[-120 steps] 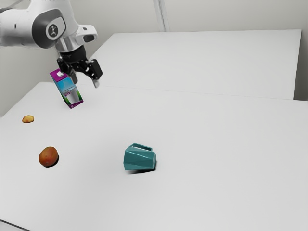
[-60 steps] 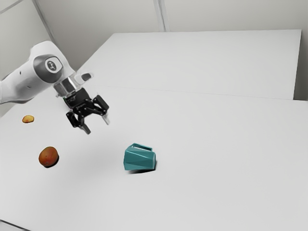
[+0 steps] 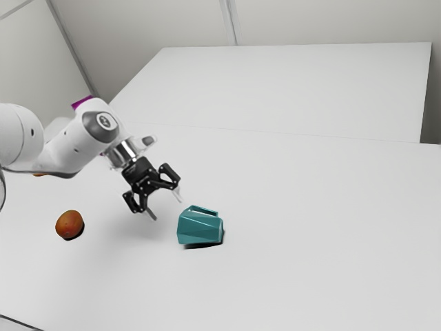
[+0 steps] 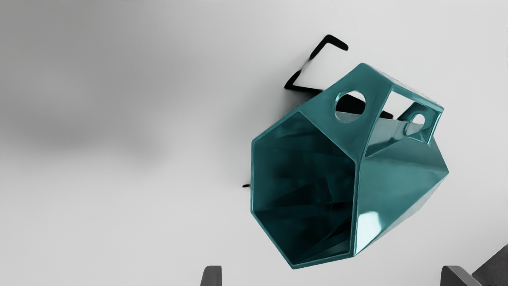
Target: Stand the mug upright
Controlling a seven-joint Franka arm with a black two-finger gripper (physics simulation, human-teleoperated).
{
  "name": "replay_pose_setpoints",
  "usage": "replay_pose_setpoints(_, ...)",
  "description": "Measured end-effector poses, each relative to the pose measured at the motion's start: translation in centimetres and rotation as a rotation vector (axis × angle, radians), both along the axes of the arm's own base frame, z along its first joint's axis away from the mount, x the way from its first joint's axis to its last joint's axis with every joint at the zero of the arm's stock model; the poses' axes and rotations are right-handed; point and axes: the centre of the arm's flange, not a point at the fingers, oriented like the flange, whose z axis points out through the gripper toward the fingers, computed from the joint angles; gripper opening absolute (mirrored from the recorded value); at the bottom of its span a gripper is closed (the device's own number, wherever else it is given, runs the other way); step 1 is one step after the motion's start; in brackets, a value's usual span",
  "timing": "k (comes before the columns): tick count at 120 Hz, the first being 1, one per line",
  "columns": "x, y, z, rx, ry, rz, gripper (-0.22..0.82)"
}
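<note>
gripper (image 3: 167,208): open, tilted downward | near mug (image 3: 200,227), apart

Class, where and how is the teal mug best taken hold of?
Probably by opposite faceted walls of the mug near its mouth, the open tool coming down from the mouth side: it lies tipped over, mouth towards the tool, and its handle juts upward, away from those walls.
</note>
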Motion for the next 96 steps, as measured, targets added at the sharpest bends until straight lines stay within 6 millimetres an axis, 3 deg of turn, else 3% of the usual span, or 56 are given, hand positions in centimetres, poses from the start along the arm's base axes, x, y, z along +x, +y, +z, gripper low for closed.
replay_pose_setpoints(55,1.0,-2.0,-4.4,-0.164,0.058,0.146,0.6)
replay_pose_setpoints(96,1.4,-4.1,-5.9,-0.206,0.077,0.162,0.6)
